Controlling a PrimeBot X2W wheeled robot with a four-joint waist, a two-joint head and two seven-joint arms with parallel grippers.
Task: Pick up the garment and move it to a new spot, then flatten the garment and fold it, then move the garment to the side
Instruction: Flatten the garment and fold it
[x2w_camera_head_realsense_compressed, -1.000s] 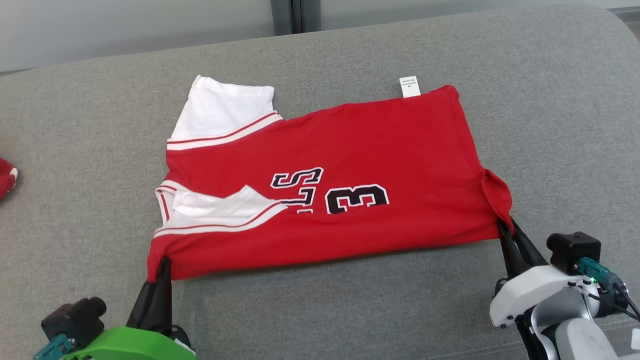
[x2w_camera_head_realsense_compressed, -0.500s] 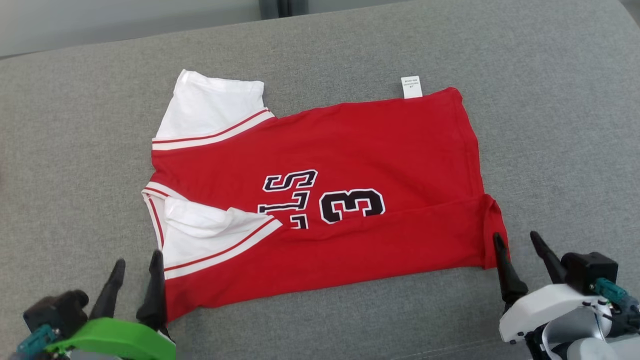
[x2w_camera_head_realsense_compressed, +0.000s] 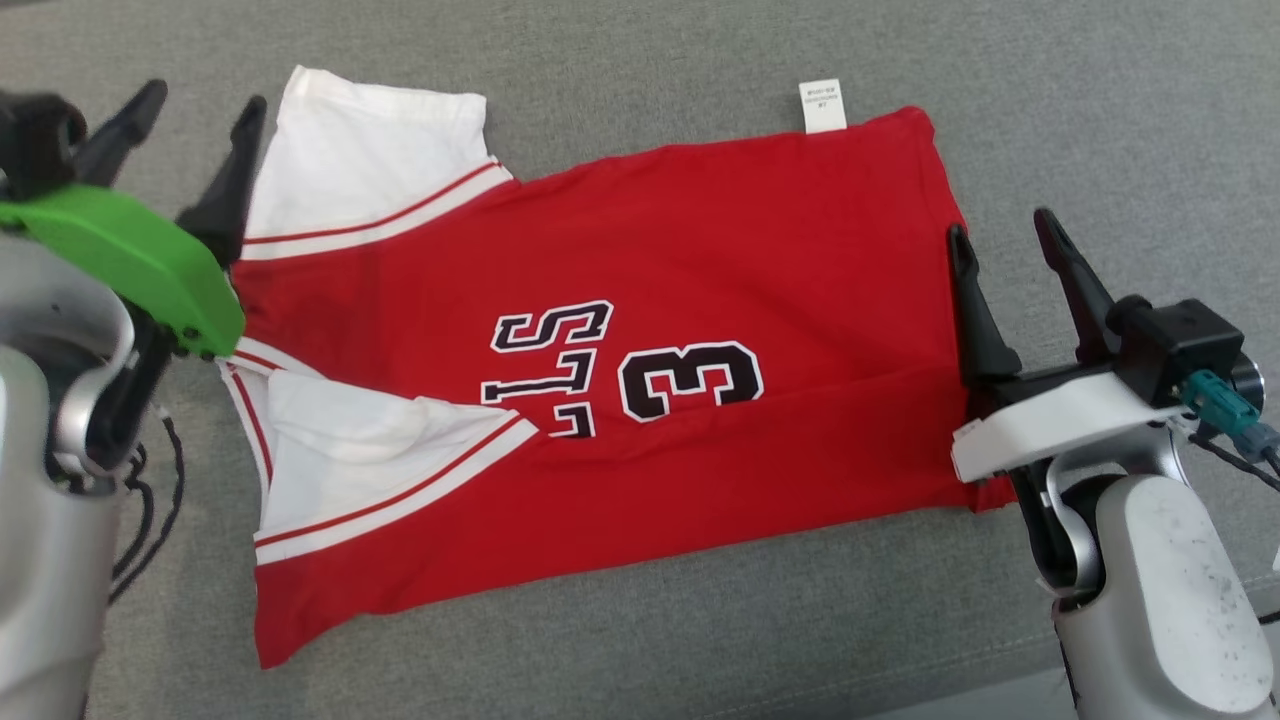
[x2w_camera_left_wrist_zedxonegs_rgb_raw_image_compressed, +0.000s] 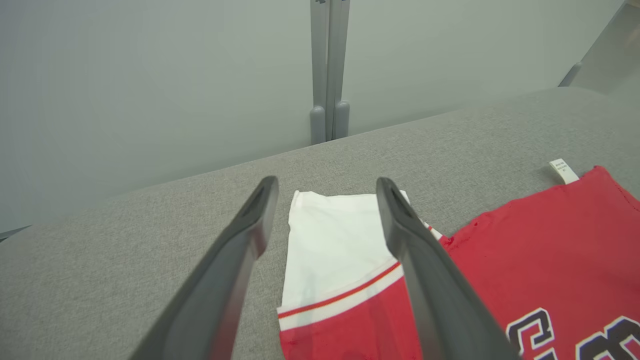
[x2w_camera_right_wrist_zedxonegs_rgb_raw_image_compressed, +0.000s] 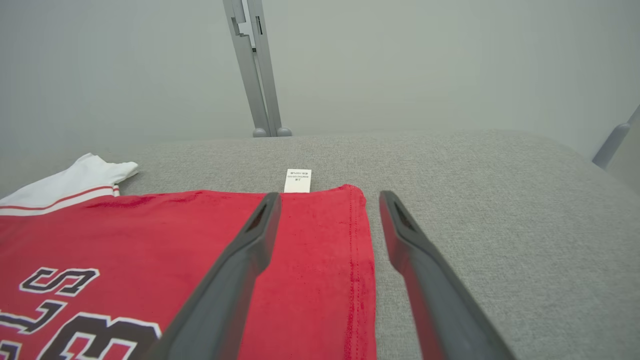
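A red jersey (x2w_camera_head_realsense_compressed: 640, 260) with white sleeves and black "LLS" and "3" lettering lies on the grey cushion (x2w_camera_head_realsense_compressed: 620, 640), its near edge folded over the lower part. A white care label (x2w_camera_head_realsense_compressed: 822, 105) sticks out at its far edge. My left gripper (x2w_camera_head_realsense_compressed: 205, 100) hovers open beside the far white sleeve (x2w_camera_left_wrist_zedxonegs_rgb_raw_image_compressed: 330, 245), holding nothing. Open and holding nothing too, my right gripper (x2w_camera_head_realsense_compressed: 1000, 235) hangs over the jersey's right hem (x2w_camera_right_wrist_zedxonegs_rgb_raw_image_compressed: 357, 270), one finger above the red cloth and the other above bare cushion.
The grey cushion (x2w_camera_right_wrist_zedxonegs_rgb_raw_image_compressed: 500, 200) stretches well beyond the jersey on all sides. A pale wall with a grey upright post (x2w_camera_left_wrist_zedxonegs_rgb_raw_image_compressed: 327, 70) rises behind its far edge. Black cables (x2w_camera_head_realsense_compressed: 150, 510) hang from my left arm.
Both grippers opened and let go of the jersey's near corners, then moved toward its far edge. The near edge now lies folded on the jersey. The head camera tilted down.
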